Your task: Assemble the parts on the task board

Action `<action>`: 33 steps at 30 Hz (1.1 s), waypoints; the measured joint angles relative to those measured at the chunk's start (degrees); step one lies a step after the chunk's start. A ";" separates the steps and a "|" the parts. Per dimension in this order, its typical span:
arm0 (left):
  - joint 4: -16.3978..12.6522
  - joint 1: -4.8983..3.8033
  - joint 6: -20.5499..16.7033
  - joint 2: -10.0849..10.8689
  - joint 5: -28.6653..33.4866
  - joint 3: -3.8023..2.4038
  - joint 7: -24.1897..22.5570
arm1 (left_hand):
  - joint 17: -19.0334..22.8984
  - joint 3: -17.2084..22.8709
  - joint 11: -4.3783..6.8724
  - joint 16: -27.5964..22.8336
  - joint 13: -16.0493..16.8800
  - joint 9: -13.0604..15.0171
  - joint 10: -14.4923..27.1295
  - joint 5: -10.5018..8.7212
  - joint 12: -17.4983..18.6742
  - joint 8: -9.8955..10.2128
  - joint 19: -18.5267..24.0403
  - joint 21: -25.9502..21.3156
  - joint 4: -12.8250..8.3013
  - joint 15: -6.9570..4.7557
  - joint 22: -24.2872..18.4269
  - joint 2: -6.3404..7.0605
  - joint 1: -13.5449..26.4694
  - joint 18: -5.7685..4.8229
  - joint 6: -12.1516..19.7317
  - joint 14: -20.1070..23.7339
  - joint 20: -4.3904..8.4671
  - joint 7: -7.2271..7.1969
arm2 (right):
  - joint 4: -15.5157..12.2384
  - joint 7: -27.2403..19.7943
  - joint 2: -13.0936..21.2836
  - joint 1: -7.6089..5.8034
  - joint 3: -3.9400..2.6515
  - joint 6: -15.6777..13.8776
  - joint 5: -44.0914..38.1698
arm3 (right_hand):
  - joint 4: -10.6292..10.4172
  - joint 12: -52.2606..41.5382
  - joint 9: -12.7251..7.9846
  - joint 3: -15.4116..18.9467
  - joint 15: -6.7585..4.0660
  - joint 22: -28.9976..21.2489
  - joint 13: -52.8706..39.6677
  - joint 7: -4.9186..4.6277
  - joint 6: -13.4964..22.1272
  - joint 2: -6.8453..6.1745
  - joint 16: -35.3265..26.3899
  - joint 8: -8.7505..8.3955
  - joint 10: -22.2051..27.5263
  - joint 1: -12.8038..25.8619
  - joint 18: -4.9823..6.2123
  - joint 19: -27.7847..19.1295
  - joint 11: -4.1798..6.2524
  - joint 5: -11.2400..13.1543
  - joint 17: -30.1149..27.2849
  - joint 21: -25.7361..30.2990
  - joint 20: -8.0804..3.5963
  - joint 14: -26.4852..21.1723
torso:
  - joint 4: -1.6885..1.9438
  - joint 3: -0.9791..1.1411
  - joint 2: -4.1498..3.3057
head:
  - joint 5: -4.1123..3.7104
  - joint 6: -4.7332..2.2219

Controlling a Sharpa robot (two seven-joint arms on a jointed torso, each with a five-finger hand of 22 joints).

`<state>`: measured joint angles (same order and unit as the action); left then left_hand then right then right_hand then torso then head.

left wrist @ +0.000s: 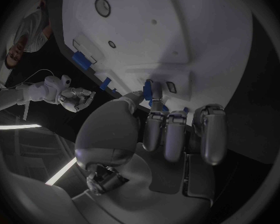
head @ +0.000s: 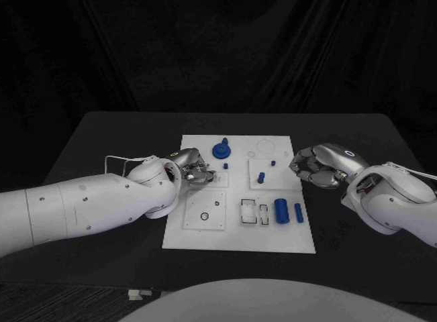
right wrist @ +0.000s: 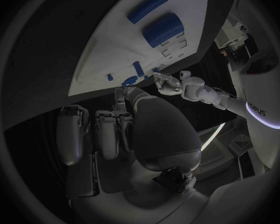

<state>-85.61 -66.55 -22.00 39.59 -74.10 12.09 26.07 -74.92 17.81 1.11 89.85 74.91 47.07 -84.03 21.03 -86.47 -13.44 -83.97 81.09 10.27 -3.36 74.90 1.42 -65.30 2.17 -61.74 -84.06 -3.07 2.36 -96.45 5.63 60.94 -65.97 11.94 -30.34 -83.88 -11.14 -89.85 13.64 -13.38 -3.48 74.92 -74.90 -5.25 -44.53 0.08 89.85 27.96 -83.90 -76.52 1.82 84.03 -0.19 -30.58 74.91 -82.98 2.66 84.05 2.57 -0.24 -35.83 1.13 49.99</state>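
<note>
Overhead, the white task board lies mid-desk. Left hand hovers over its left part, pinching a small blue part between thumb and fingers. Right hand sits at the board's right edge, fingers curled in, holding nothing. Two blue cylinders lie near the front right.

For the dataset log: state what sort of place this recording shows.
Most likely a robotics lab or test stand, not a workshop floor. A black table backed by black drapes carries one white task board with small blue parts, and the left hand and right hand hang over it.
</note>
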 measured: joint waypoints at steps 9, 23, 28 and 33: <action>0.29 0.21 -0.34 -0.12 -0.07 -0.06 -0.24 | 0.00 0.00 0.00 0.00 0.00 0.06 0.00 -0.01 0.00 0.13 0.00 0.00 0.00 0.00 0.00 0.00 0.00 0.00 -0.10 0.00 0.00 0.10 | -0.01 0.00 0.06 0.02 0.00 0.00 0.00 | 0.00 0.00 0.00 0.00 0.00 -0.01 0.00 0.00 0.00 0.00 0.00 0.00 0.00 0.00 0.00 0.00 0.00 0.00 0.00 0.00 0.00 0.00 | 0.01 -0.01 0.00 | -0.02 0.00; 0.76 0.37 -0.45 -0.35 -0.16 -0.15 -0.55 | 0.01 0.07 0.00 0.00 0.00 0.06 0.00 -2.57 0.00 0.35 0.00 -0.21 0.57 0.00 0.00 0.00 0.00 -0.01 -0.13 0.00 0.00 0.11 | -0.04 0.01 0.14 0.07 0.00 0.03 0.00 | 0.00 0.00 0.00 0.00 0.00 -0.01 0.00 0.00 0.00 0.00 0.00 0.00 0.00 0.00 0.00 0.00 0.00 0.00 0.00 0.00 0.00 0.00 | 0.01 -0.04 0.01 | 0.01 0.00; 0.80 0.41 -0.45 -0.32 -0.18 -0.16 -0.64 | 0.01 0.07 0.00 0.00 0.00 0.06 0.00 -2.77 0.00 0.35 0.00 -0.21 0.57 0.00 0.00 0.00 0.00 0.00 -0.13 0.00 0.00 0.11 | -0.04 0.01 0.10 0.08 0.00 0.06 0.00 | 0.00 0.00 0.00 0.00 0.00 -0.01 0.00 0.00 0.00 0.00 0.00 0.00 0.00 0.00 0.00 0.00 0.00 0.00 0.00 0.00 0.00 0.00 | 0.01 -0.04 0.02 | 0.13 0.00; 0.81 0.44 -0.45 -0.24 -0.19 -0.17 -0.74 | 0.01 0.07 0.00 0.00 0.00 0.06 0.00 -2.78 0.00 0.35 0.00 -0.21 0.57 0.00 0.00 0.00 0.00 -0.01 -0.13 0.00 0.00 0.11 | -0.01 0.02 0.10 0.09 0.00 0.09 0.00 | 0.00 0.00 0.00 0.00 0.00 -0.02 0.00 0.00 0.00 0.00 0.00 0.00 0.00 0.00 0.00 0.00 0.00 0.00 0.00 0.00 0.00 0.00 | 0.01 -0.02 0.02 | 0.24 0.00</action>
<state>-84.81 -66.11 -22.45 39.35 -74.29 11.91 25.33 -74.91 17.88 1.11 89.85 74.90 47.12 -84.03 18.25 -86.47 -13.09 -83.97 80.88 10.84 -3.36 74.90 1.42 -65.30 2.16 -61.87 -84.05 -3.07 2.47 -96.46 5.65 61.03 -65.89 11.94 -30.25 -83.88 -11.14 -89.85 13.64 -13.38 -3.48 74.91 -74.90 -5.25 -44.53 0.08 89.85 27.96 -83.91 -76.52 1.82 84.04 -0.19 -30.58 74.91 -82.98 2.66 84.05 2.58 -0.26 -35.82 1.36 49.99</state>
